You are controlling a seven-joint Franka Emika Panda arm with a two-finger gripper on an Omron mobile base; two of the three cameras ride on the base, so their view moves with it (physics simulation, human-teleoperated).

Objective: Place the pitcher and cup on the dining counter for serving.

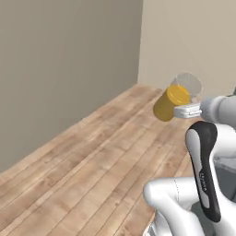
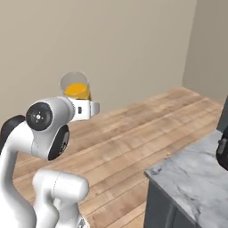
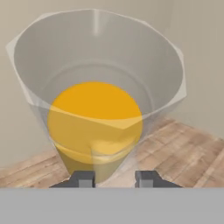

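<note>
the pitcher [image 3: 97,100] is held up in the air, well above the wooden floor [image 1: 92,170], tilted with its mouth turned back toward the hand. in the left base view the pitcher [image 1: 175,99] is seen just beyond the gripper [image 1: 184,110], and in the right base view the pitcher [image 2: 75,88] is seen just above the white wrist. the gripper [image 3: 116,178] is partly closed, its dark fingertips [image 3: 83,178] set on either side of the pitcher's clear handle, well below the rim, so the pitcher is gripped there. yellow-orange liquid is seen inside, filling the lower part, with the clear upper part left empty. open floor lies all around below, bounded by plain walls [image 1: 60,69] meeting at a corner. the marble edge of the dining counter [image 2: 191,178] is seen low at the right of the right base view, well apart from the pitcher, with a dark object [image 2: 222,151] at its far side, cut by the frame.
</note>
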